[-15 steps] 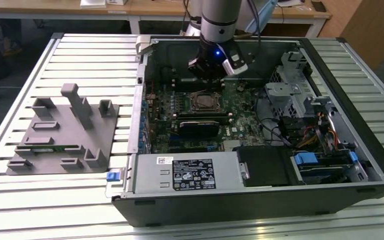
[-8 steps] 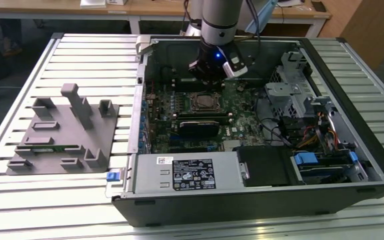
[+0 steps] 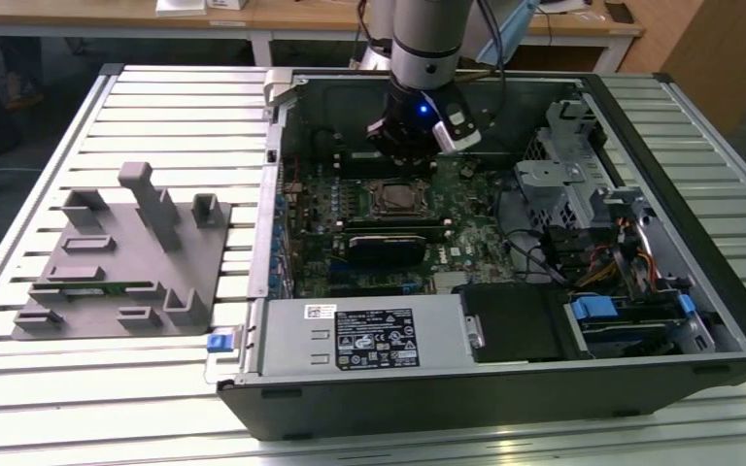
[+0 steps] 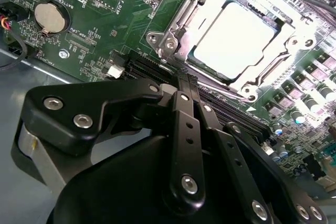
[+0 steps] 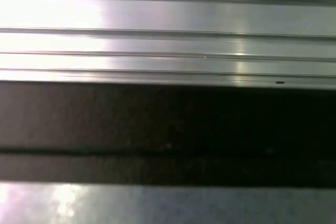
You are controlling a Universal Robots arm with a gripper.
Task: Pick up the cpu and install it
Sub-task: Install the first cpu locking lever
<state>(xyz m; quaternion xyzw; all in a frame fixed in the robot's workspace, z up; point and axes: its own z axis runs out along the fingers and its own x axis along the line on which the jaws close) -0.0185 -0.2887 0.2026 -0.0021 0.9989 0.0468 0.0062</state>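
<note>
The cpu [image 4: 236, 40] lies flat in the motherboard socket, its pale silver top framed by the metal socket bracket [image 4: 173, 35]. In the exterior view the cpu [image 3: 399, 197] sits near the middle of the green board inside the open computer case [image 3: 503, 388]. My gripper [image 3: 415, 146] hangs from the arm over the far part of the board, just beyond the socket. Seen from the second wrist view, the gripper [image 4: 184, 81] has its black fingers pressed together with nothing between them, their tips a short way from the socket's edge.
A grey plastic holder tray [image 3: 114, 262] with upright blocks lies on the slatted table at the exterior view's left. Drive cages and cables [image 3: 593, 223] crowd the case's right side. A round coin battery [image 4: 51, 17] sits on the board. The first wrist view shows table slats [image 5: 168, 40].
</note>
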